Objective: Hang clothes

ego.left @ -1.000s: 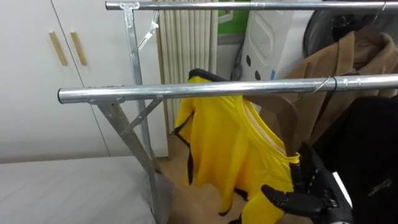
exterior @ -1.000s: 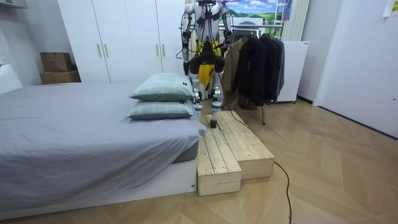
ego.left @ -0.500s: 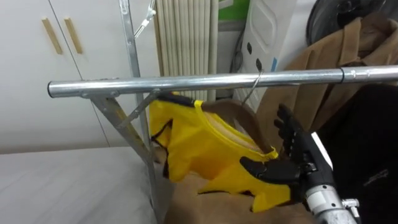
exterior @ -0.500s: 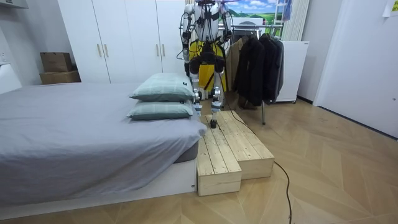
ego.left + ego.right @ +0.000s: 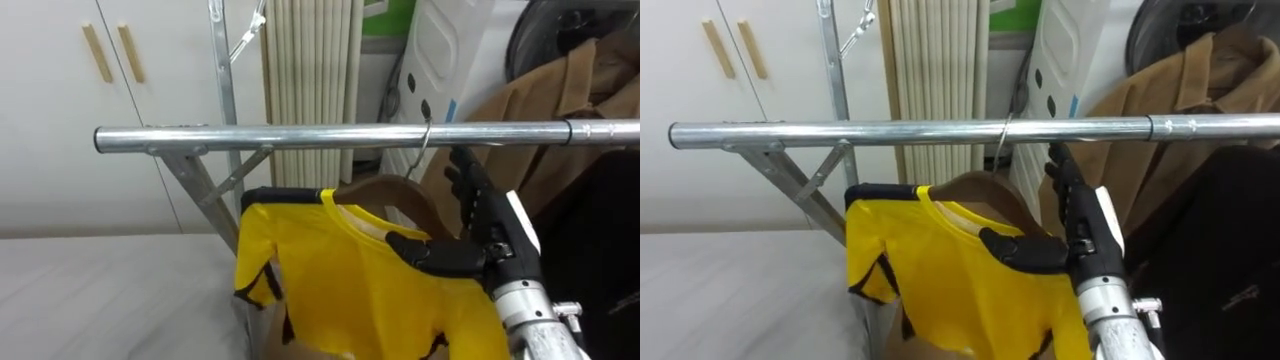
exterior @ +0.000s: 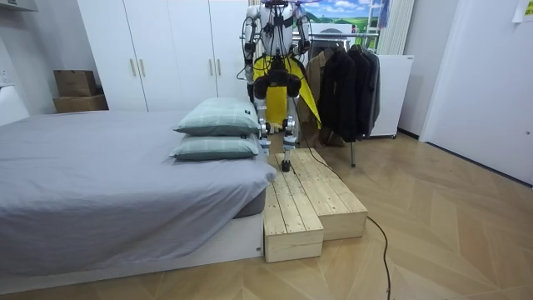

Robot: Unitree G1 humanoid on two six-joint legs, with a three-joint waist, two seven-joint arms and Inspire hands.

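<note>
Evidently the step in hand was seating the hanger and letting go. The yellow shirt (image 5: 340, 280) hung on a brown wooden hanger (image 5: 385, 190) whose wire hook (image 5: 425, 135) appeared to sit over the near steel rail (image 5: 300, 137), well away from the rail's open left end. The right hand (image 5: 470, 245) was open around the shirt's right shoulder. Its thumb lay across the front of the cloth and its fingers (image 5: 468, 185) stood straight up behind the hanger, just under the rail.

To finish well, the hook would need to bear the full weight before the thumb lifted. The hand should then draw back and down, so that no finger caught the collar or tugged the hook along the rail. The smooth rail would probably let the hanger slide, and the shirt sat a little skewed, so a slow withdrawal seemed wise.

Further right along the rail hung a tan coat (image 5: 560, 100) and a dark garment (image 5: 610, 250). Behind the rack stood a white wardrobe (image 5: 60, 120) and a pleated curtain (image 5: 310, 60). The robot stood on a wooden platform (image 6: 312, 204) beside a grey bed (image 6: 100, 183) with two pillows (image 6: 218, 129).
</note>
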